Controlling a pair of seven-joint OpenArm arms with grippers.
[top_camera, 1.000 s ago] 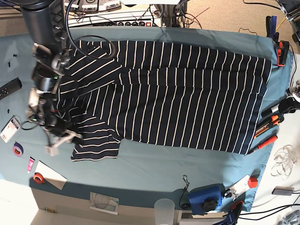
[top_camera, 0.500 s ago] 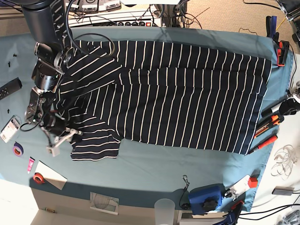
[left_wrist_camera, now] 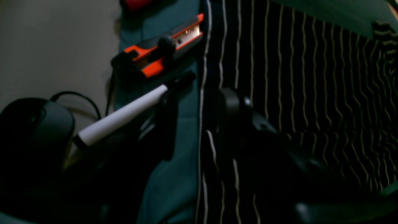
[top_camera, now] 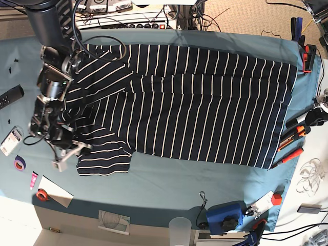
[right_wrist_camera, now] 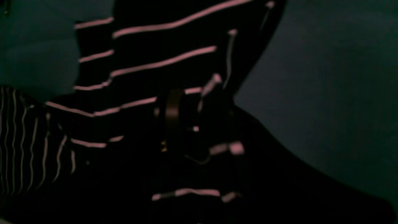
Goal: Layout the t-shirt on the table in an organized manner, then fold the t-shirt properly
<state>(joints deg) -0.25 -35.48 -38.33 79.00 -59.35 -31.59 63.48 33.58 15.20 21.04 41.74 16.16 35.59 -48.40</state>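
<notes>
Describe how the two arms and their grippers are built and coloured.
The right arm is a thick black cylinder running down into grey-silver joint housings, with black cables looping beside it. Its gripper has black fingers. The left gripper shows as two dark, matte black fingers, one flat, one rounded. Only a black and silver end of the left arm shows at the table's edge.

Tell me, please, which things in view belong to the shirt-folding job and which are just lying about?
Belonging to the job:
- t-shirt
- table
- right end effector, at the shirt's sleeve

Just lying about:
- orange utility knife
- white marker
- purple tape roll
- blue device
- plastic cup
</notes>
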